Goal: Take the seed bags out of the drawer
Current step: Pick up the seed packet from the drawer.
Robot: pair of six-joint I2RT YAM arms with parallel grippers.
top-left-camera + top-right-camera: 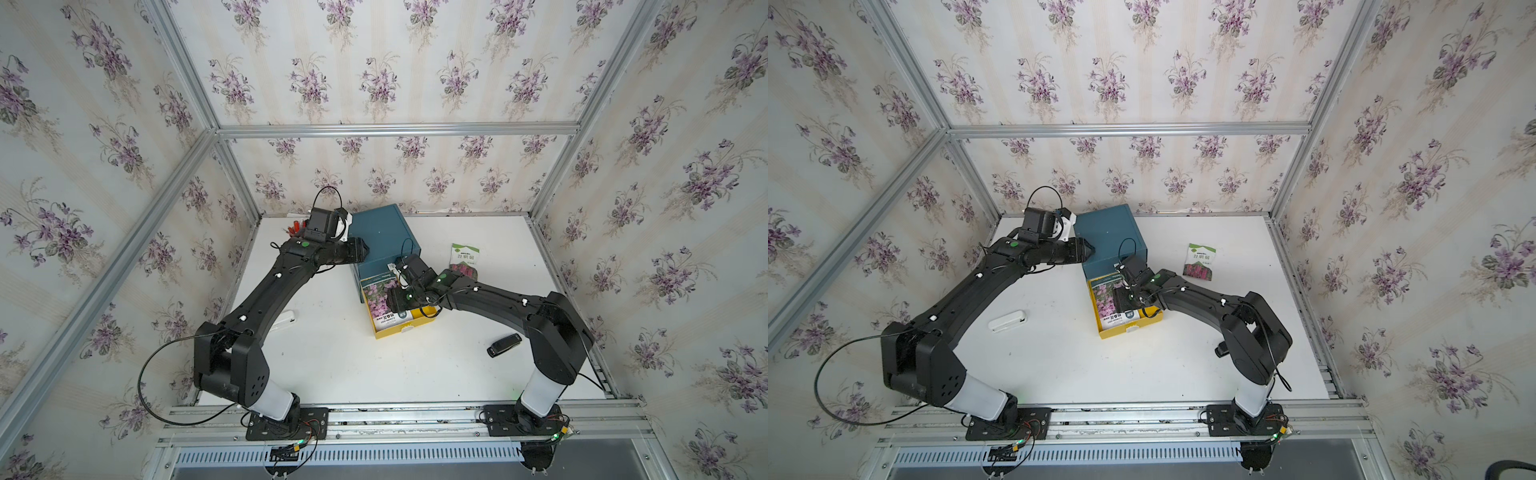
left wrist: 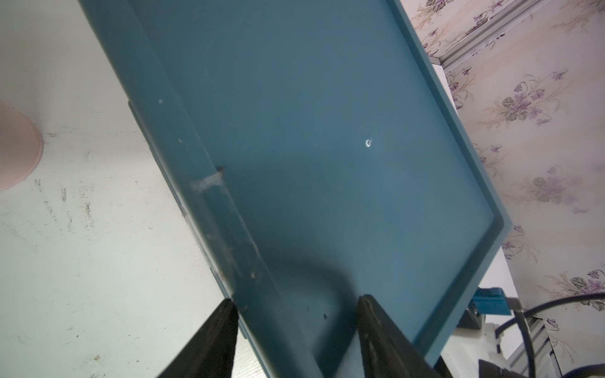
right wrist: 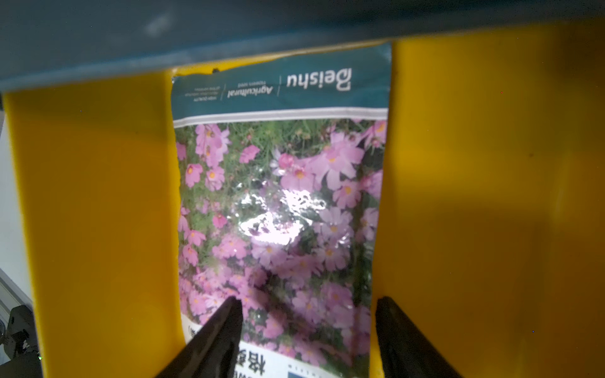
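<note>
A dark blue box sits at the back of the white table. Its yellow plastic drawer is pulled out toward the front. Inside the drawer is a flat shiny seed bag with pink flowers. In the right wrist view it lies flat on the yellow floor, and its blue-green top strip reaches back under the box's front edge. The right gripper hangs right over this pink bag with its two black fingers spread apart and nothing pinched between them. One fingertip is over the flower picture and the other is at the bag's side edge. I cannot tell if the tips touch the bag. In both top views the right arm reaches in over the drawer and hides part of the bag. A white and green seed bag with red flowers lies on the table outside the drawer, to the right of the box and apart from it. The left gripper is partly open at the rim of the blue box at its left side. One finger is on the outside wall and the other is over the box's top. A small black gadget lies on the table near the right arm. A small white oblong thing lies near the left arm.
</note>
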